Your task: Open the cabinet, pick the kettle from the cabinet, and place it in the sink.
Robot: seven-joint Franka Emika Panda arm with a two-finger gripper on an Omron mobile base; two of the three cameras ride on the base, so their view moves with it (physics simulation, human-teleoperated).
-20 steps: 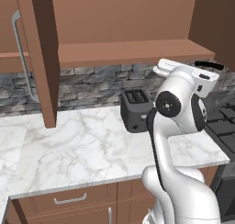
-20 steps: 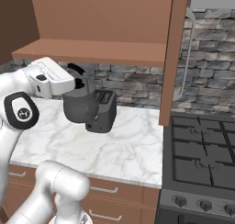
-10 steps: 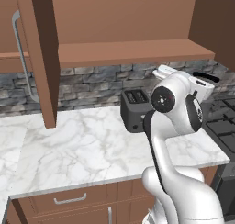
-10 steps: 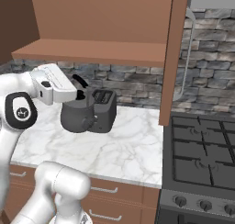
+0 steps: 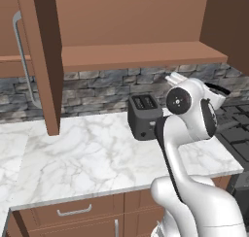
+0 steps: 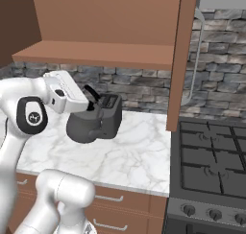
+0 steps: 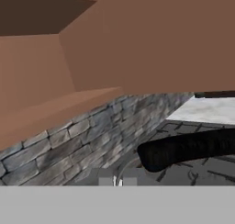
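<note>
Pincer (image 6: pixel 85 102) grips the kettle (image 6: pixel 84 126) beside the toaster (image 6: pixel 109 114); keep it level, swing clear toward the sink.

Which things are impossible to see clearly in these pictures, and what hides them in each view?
- Pincer: in the right base view the white hand covers its fingertips, so its grip on the kettle is hidden there.
- Kettle in the left base view: the arm stands in front of it.
- Toaster: its left part is behind the kettle in the right base view.
- Kettle handle in the hand view: cut off by the right edge, blurred.
- Cabinet: its top is cropped.
</note>
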